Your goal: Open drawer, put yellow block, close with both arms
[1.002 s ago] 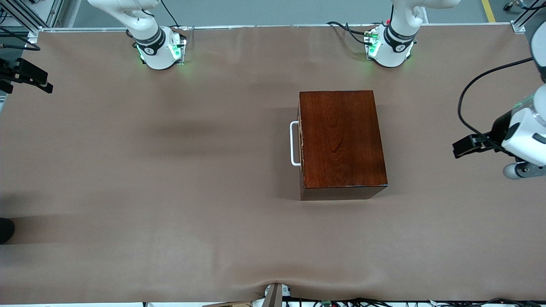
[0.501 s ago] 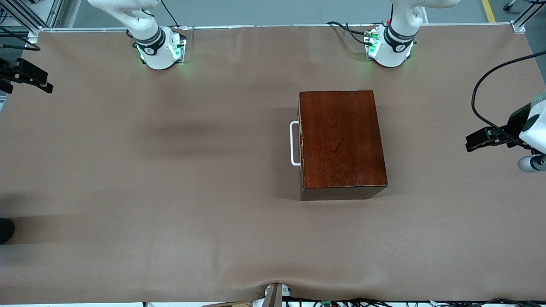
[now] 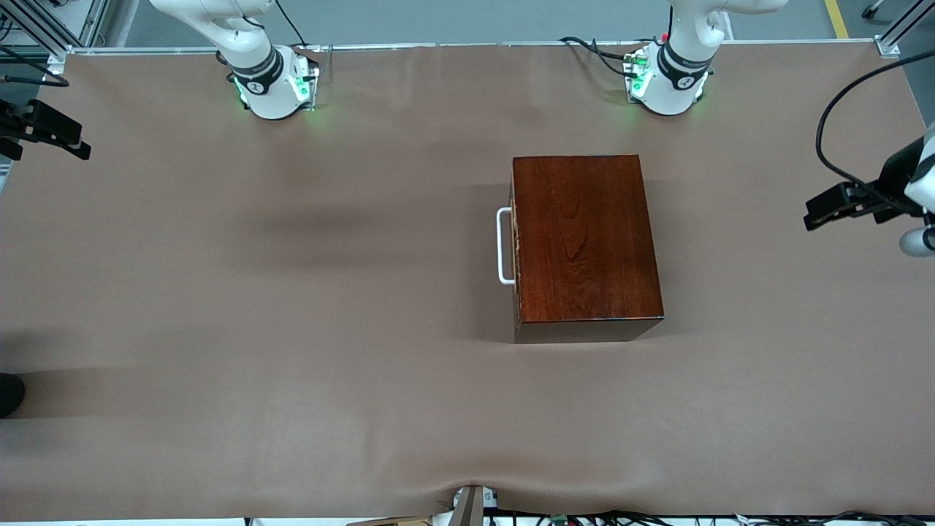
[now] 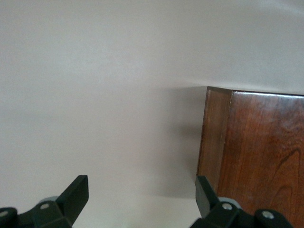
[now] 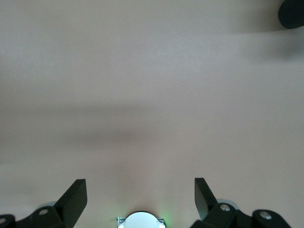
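Observation:
The drawer (image 3: 516, 248) is pushed fully into the dark reddish-brown box (image 3: 584, 237). Its white handle (image 3: 503, 245) faces the right arm's end of the table. The yellow block is out of view. My left gripper (image 3: 822, 208) hangs open and empty over the table at the left arm's end, apart from the box. In the left wrist view this gripper (image 4: 141, 183) frames bare table, with a corner of the box (image 4: 256, 152) beside one finger. My right gripper (image 5: 139, 187) is open and empty over bare table near its own base (image 5: 140, 221).
The brown cloth-covered table (image 3: 292, 329) spreads wide around the box. A black rounded object (image 3: 9, 394) sits at the table's edge at the right arm's end. My right gripper (image 3: 44, 128) juts in at that same end. A black cable (image 3: 833, 124) loops by the left arm.
The left gripper has drawn away from the box toward the table's end and toward the bases. The box, the drawer and the right arm have not moved.

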You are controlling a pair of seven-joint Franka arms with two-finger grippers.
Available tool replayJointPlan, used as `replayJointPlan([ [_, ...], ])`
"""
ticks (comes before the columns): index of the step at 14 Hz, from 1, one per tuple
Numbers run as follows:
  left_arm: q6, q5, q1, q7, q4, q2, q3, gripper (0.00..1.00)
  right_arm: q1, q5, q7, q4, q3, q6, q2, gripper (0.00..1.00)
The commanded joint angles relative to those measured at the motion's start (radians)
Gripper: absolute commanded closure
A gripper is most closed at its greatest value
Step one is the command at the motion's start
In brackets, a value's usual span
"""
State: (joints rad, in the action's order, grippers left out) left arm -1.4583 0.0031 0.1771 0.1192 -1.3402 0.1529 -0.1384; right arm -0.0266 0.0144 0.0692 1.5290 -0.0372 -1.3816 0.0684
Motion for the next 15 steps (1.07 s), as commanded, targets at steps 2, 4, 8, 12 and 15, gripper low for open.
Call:
replayJointPlan([
  [2, 0.01, -0.021, -0.005, -0.02, -0.065, -0.067, 0.003, 0.0, -0.023, -0.021, 0.004, -0.012, 0.013, 0.01, -0.002, 0.0],
  [4, 0.016, -0.021, -0.007, -0.018, -0.092, -0.09, 0.005, 0.0, -0.023, -0.021, 0.004, -0.012, 0.013, 0.01, -0.002, 0.0],
  [8, 0.007, -0.021, -0.14, -0.016, -0.164, -0.15, 0.156, 0.0, -0.023, -0.021, 0.004, -0.012, 0.013, 0.01, -0.002, 0.0],
  [12, -0.023, -0.02, -0.203, -0.009, -0.255, -0.222, 0.244, 0.0, -0.023, -0.021, 0.004, -0.012, 0.013, 0.01, -0.002, 0.0],
  [15, -0.039, -0.018, -0.234, -0.006, -0.284, -0.251, 0.284, 0.0, -0.021, -0.021, 0.004, -0.012, 0.013, 0.009, -0.002, 0.0],
])
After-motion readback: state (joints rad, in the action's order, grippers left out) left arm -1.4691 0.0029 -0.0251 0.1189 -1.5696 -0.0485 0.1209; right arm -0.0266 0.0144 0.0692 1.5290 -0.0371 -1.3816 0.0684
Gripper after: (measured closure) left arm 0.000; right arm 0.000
